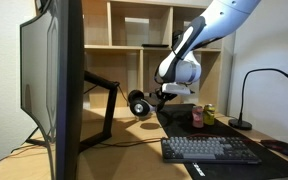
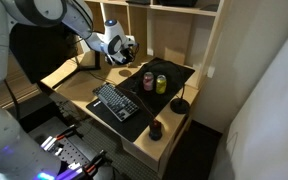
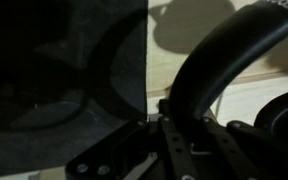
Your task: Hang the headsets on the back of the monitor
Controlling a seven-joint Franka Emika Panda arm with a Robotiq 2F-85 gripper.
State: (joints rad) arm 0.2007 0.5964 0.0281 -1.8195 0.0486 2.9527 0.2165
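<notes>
The black headsets (image 1: 139, 103) with silvery-ringed earcups hang in the air from my gripper (image 1: 164, 95), which is shut on the headband. They are just behind the large curved monitor (image 1: 59, 80), beside its black support arm (image 1: 101, 85). In an exterior view the gripper (image 2: 117, 46) holds the headsets (image 2: 129, 45) next to the monitor's dark back (image 2: 29, 50). In the wrist view the headband (image 3: 216, 58) arcs up from between the fingers (image 3: 181, 128). The dark mat fills the left half and an earcup (image 3: 284, 112) shows at the right.
A black keyboard (image 1: 209, 150) lies on a dark mat, with two cans (image 1: 201, 116) behind it. A black gooseneck lamp (image 1: 256, 95) and a mouse (image 1: 281, 147) stand further along. Wooden shelves (image 1: 144, 30) back the desk. Cables run under the monitor.
</notes>
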